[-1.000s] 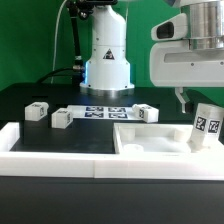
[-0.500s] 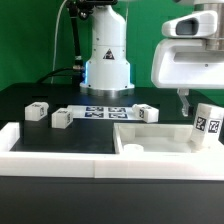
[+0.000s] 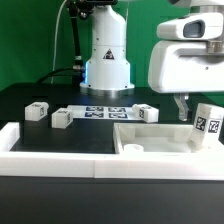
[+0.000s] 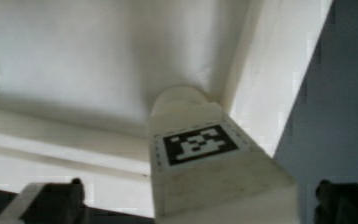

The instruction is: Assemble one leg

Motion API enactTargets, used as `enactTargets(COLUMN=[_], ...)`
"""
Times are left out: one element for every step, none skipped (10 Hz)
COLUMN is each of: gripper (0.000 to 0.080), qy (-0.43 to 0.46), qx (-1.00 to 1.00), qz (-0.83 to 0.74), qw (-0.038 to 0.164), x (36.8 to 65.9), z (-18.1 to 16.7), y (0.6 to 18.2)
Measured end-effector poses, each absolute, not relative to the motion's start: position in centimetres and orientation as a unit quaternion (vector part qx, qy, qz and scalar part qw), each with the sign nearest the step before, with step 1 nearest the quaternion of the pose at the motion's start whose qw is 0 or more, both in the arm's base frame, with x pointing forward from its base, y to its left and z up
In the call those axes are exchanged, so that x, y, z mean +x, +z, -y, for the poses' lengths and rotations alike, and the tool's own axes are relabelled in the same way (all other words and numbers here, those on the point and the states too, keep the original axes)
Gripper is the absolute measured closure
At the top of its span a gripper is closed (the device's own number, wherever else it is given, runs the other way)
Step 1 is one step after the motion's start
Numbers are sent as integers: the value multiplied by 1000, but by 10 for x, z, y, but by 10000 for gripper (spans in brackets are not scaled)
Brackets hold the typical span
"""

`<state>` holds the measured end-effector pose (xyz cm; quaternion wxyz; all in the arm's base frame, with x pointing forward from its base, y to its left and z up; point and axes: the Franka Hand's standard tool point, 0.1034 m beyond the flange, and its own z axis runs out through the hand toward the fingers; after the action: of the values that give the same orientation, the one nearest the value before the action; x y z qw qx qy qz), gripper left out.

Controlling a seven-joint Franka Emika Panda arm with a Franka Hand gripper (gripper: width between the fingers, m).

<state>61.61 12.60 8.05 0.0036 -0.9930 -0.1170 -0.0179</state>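
Observation:
A leg [image 3: 207, 122], a small white post with a black-and-white tag, stands tilted on the near right corner of the large white panel [image 3: 150, 142]. My gripper [image 3: 183, 110] hangs over the leg. In the wrist view the leg [image 4: 202, 140] lies between my two dark fingertips [image 4: 51, 200], with a gap on each side. The gripper [image 4: 185, 203] is open and holds nothing.
Three more tagged white legs [image 3: 38, 111] [image 3: 61, 118] [image 3: 147, 112] lie on the black table. The marker board [image 3: 105, 112] lies before the robot base [image 3: 107, 60]. A raised white rail [image 3: 50, 148] runs along the front.
The gripper's upper body has shifted slightly toward the exterior view's right. The leg and the other parts have not moved.

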Motion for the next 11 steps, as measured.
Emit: enactTargets(gripper=[150,274,413,506,506,506,506,506,506,506,506], qy=[-18,-18,-18,-18,-18,-18,-18,-15,-13,-11,-10], qx=[-993,-993,-993,-993,-993,-993,-995,-997,-1000,-998,-994], qz=[117,117,117,116,115,113,101,76,16,-50,-102], qw=[4,4,4,3,3,3,3,7,15,18,19], x=[616,616,616,617,617,617,617,616,616,615,615], z=[-126,-126,-126,-124,-123,-123,-123,-123,-122,-122,-122], y=[80,80,80,81,80,80,80,80,80,80,79])
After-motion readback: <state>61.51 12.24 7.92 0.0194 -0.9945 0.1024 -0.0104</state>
